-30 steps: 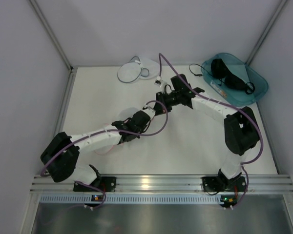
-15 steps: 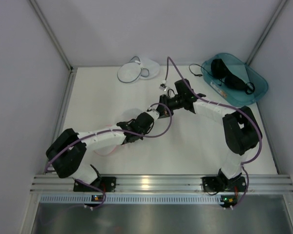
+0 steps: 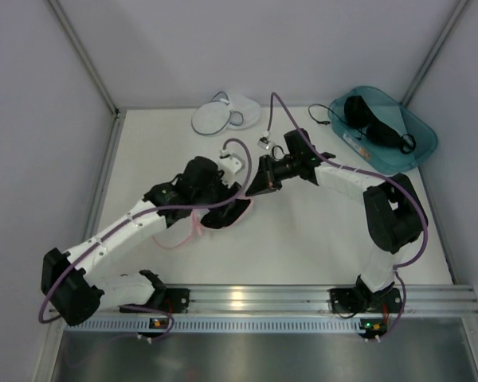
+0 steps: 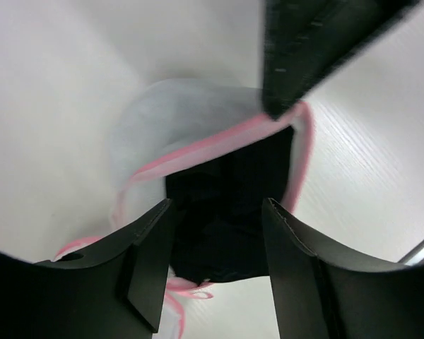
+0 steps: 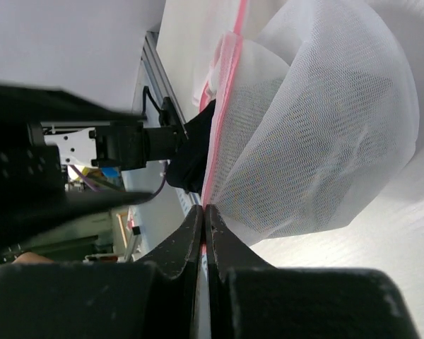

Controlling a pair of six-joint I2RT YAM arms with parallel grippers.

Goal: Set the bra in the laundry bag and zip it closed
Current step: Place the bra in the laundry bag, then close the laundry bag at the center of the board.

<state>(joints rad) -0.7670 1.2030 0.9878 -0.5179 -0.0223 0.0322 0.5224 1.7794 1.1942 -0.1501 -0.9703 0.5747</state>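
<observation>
Hovering over the table's (image 3: 319, 239) middle, the left gripper (image 4: 217, 206) is standing parted directly above the black bra (image 4: 226, 176), which is lying inside the pink-rimmed laundry bag's (image 4: 177, 113) mouth (the right gripper (image 5: 205, 209) is pinching that rim closed-jawed, from the right).

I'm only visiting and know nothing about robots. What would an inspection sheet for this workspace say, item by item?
Surface: white table, no spills seen.
Job's things: pink-rimmed mesh bag at centre, mouth open, black bra fabric in it; grey-rimmed mesh bag at the far edge, no gripper on it.
Clutter: teal bin at far right, holding black bras.
Grippers: left gripper open over the bag's mouth, holding nothing; right gripper shut on the pink rim.
Cables: purple cables loop off both arms.
Surroundings: white walls; metal rail along the near edge.
</observation>
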